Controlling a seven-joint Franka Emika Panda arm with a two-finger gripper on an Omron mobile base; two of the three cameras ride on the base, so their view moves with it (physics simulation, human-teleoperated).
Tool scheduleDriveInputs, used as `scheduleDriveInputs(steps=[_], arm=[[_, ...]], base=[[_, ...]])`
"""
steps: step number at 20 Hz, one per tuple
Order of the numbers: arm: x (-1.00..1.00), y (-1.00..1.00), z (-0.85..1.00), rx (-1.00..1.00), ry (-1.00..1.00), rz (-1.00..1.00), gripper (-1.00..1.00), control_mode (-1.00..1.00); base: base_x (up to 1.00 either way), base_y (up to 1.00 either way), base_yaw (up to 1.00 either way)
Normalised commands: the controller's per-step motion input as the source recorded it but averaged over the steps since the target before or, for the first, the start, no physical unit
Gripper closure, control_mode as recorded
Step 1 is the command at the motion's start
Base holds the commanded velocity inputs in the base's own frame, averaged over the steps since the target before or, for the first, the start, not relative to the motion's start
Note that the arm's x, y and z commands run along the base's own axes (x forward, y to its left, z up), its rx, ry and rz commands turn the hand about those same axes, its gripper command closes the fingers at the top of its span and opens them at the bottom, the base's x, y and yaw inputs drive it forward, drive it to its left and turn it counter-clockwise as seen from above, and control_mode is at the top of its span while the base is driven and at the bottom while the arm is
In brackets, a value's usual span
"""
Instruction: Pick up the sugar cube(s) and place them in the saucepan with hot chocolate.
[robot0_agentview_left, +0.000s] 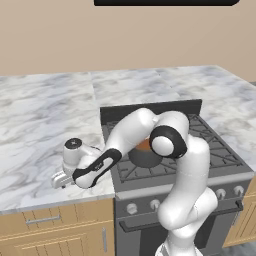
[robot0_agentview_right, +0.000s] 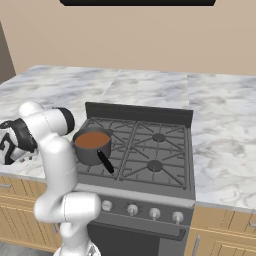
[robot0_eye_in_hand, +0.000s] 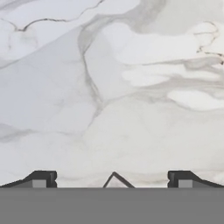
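The saucepan (robot0_agentview_right: 92, 145) with reddish-brown hot chocolate stands on the stove's front left burner, its black handle pointing toward the front. In the left base view the arm hides part of the saucepan (robot0_agentview_left: 144, 148). My gripper (robot0_agentview_left: 59, 181) hangs low over the marble counter left of the stove, also seen at the left edge as the gripper (robot0_agentview_right: 7, 146). In the hand view the gripper (robot0_eye_in_hand: 113, 175) is open, fingertips (robot0_eye_in_hand: 42, 178) wide apart. A pale corner, seemingly a sugar cube (robot0_eye_in_hand: 114, 181), pokes up between them, mostly hidden at the bottom.
The stove (robot0_agentview_right: 150, 150) has dark grates, a raised back panel and knobs along its front. Marble counter (robot0_agentview_left: 45, 110) stretches left of and behind it, and more counter (robot0_agentview_right: 220, 140) lies on its right. Wooden cabinets sit below the counter edge.
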Motion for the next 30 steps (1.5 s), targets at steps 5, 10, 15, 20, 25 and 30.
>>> scheduleDriveInputs(steps=[5, 10, 15, 20, 25, 30], arm=[[0.00, 0.00, -0.30, 0.00, 0.00, 0.00, -1.00, -1.00], [0.00, 0.00, -0.26, 0.00, 0.00, 0.00, -1.00, -1.00], [-0.10, 0.00, -0.13, 0.00, 0.00, 0.00, -1.00, -1.00], [-0.06, 0.00, -0.09, 0.00, 0.00, 0.00, -1.00, -1.00], [-0.01, 0.00, -0.08, 0.00, 0.00, 0.00, -1.00, -1.00], [0.00, -0.01, -0.08, 0.00, 0.00, 0.00, -1.00, -1.00]], base=[[0.00, 0.00, 0.00], [0.00, 0.00, 0.00], [0.00, 0.00, 0.00], [0.00, 0.00, 0.00], [0.00, 0.00, 0.00], [0.00, 0.00, 0.00]])
